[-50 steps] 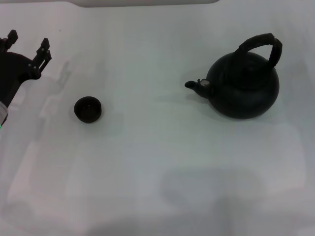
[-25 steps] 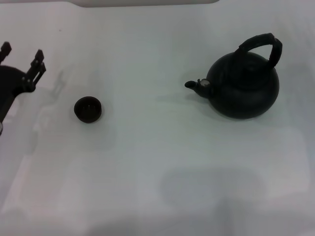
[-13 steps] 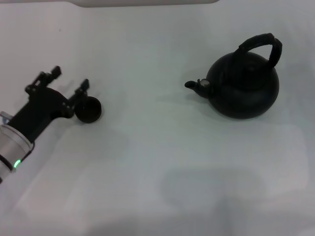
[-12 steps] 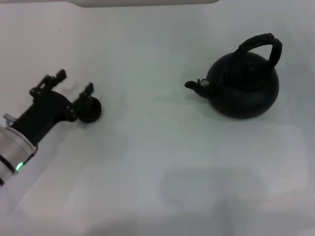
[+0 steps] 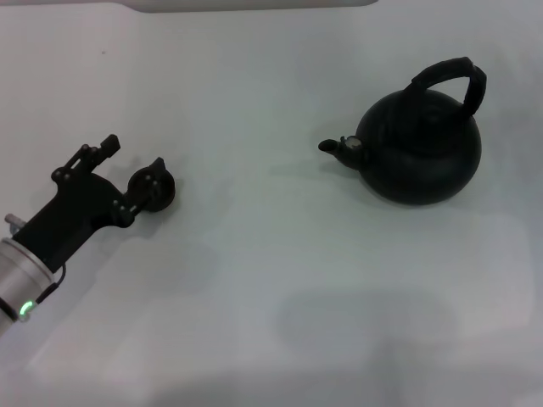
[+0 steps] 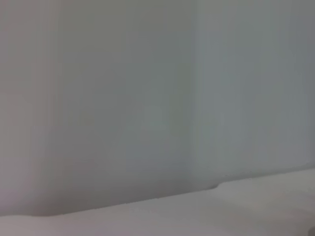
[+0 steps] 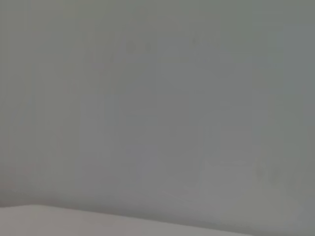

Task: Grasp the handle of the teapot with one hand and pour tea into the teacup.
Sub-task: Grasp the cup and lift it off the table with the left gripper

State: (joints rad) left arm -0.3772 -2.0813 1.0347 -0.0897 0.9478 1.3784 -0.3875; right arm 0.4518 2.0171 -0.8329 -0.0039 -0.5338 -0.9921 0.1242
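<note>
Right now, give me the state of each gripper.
Left gripper: open, jaws spread, one finger over the teacup, holding nothing.
Right gripper: not in view.

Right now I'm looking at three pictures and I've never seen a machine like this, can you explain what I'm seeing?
This is a two-armed robot. The head view looks down from its head onto a white table. The black arm at that picture's left is its left arm; the left claw is open, with one finger over the small black teacup. It holds nothing. The big black teapot, with its arched handle, stands far from the cup, spout pointing toward it. The other two pictures come from cameras on the wrists and show only blank pale surface. The right arm is out of sight.
</note>
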